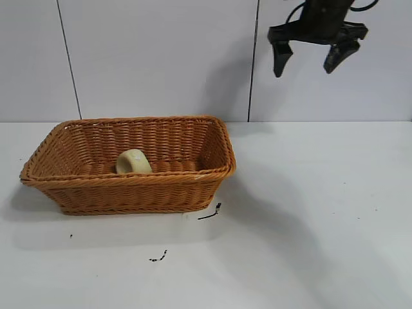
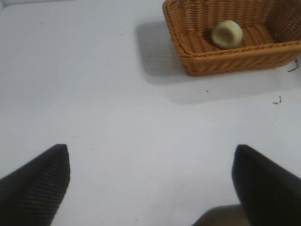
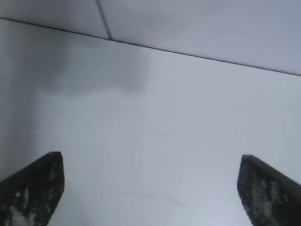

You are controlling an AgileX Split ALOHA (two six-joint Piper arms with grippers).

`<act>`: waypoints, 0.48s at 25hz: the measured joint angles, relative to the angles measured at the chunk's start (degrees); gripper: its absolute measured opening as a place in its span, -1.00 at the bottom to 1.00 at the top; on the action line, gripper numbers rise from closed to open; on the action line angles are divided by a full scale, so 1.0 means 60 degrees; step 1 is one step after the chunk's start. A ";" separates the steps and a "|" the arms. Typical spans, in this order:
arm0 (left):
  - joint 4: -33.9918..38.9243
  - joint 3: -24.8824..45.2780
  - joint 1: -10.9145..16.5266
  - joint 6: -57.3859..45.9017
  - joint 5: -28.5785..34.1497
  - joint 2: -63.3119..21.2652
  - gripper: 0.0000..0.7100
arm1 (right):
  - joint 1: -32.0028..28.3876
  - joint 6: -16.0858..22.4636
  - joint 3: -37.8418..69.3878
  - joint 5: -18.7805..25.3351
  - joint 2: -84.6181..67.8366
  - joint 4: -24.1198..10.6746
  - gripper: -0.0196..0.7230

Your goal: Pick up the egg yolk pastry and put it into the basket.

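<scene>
Jaws of the right gripper [image 1: 311, 59] are hanging spread and empty, high right of the basket [image 1: 129, 193], where the egg yolk pastry [image 1: 133, 162] is sitting; left gripper [image 2: 150, 181] jaws are gaping too.

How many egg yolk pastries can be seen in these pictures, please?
1. The egg yolk pastry lies inside the basket, near its front wall, left of centre. None shows on the table.
</scene>
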 joint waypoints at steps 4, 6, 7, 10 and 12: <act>0.0000 0.0000 0.0000 0.0000 0.0000 0.0000 0.96 | -0.0080 0.0000 0.0118 0.0000 -0.0169 0.0070 0.92; 0.0000 0.0000 0.0000 0.0000 0.0000 0.0000 0.96 | -0.0080 0.0000 0.0389 0.0000 -0.0518 0.0137 0.92; 0.0000 0.0000 0.0000 0.0000 0.0000 0.0000 0.96 | -0.0080 0.0000 0.0595 0.0000 -0.0712 0.0229 0.92; 0.0000 0.0000 0.0000 0.0000 0.0000 0.0000 0.96 | -0.0080 0.0000 0.1188 0.0000 -0.1285 0.0287 0.92; 0.0000 0.0000 0.0000 0.0000 0.0000 0.0000 0.96 | -0.0080 0.0000 0.1911 0.0000 -0.1991 0.0305 0.92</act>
